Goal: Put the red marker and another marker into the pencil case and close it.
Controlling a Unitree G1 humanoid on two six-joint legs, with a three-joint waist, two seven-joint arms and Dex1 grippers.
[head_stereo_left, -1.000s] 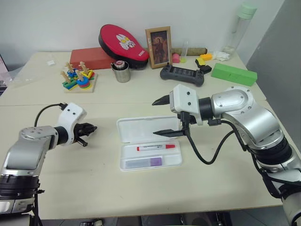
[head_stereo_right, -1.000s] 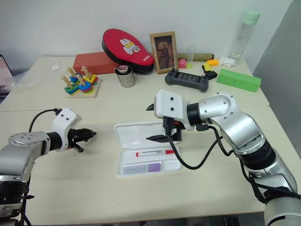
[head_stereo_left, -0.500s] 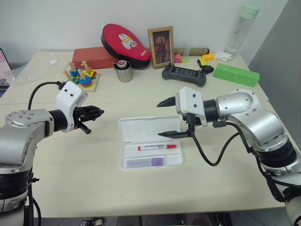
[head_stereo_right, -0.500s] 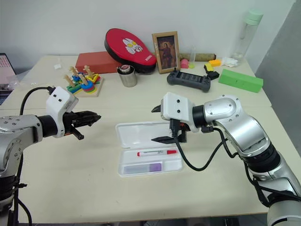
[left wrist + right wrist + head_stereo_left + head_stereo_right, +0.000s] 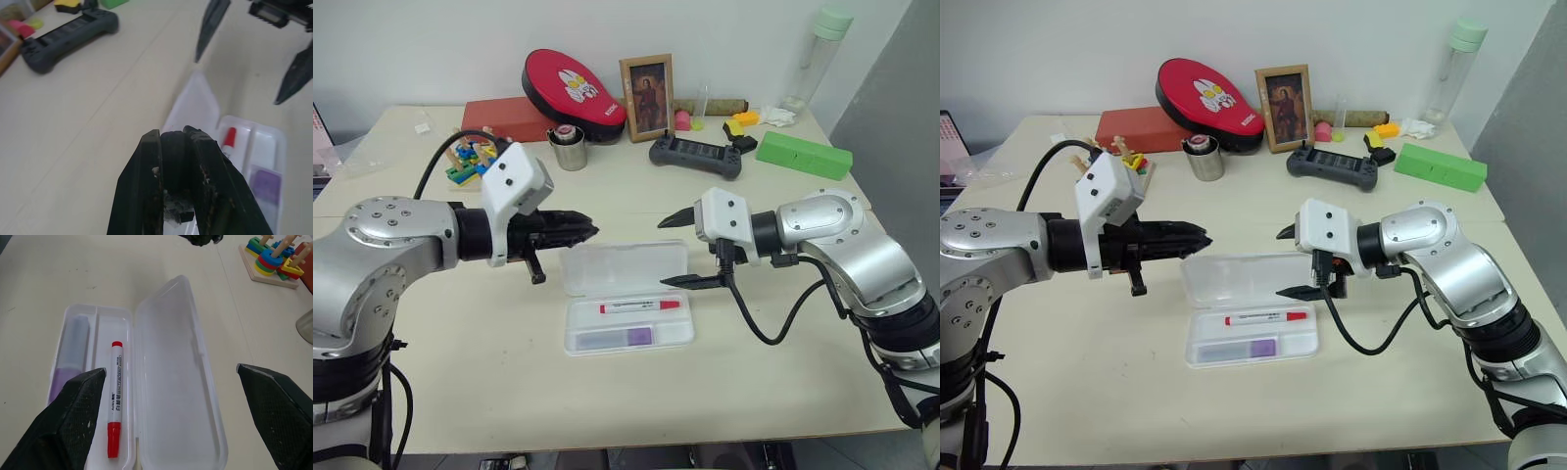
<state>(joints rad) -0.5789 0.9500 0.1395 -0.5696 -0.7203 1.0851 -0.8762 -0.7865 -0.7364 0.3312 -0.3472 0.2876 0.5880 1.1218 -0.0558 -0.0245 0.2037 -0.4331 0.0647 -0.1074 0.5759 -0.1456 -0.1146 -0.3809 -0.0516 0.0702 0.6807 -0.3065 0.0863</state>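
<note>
Tabletop (image 5: 783, 323) bears pencil case (image 5: 626, 299); right gripper (image 5: 683, 250) spread beside it.

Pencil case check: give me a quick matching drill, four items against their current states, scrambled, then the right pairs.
Items:
1. red marker
2. lilac marker
3. pencil case
4. left end effector

States:
A. shut, hovering by the lid's left end
B. lid open, lying flat
C. in the tray's front compartment
D. in the tray's compartment next to the lid

Pairs: 1-D, 2-C, 3-B, 4-A
</note>
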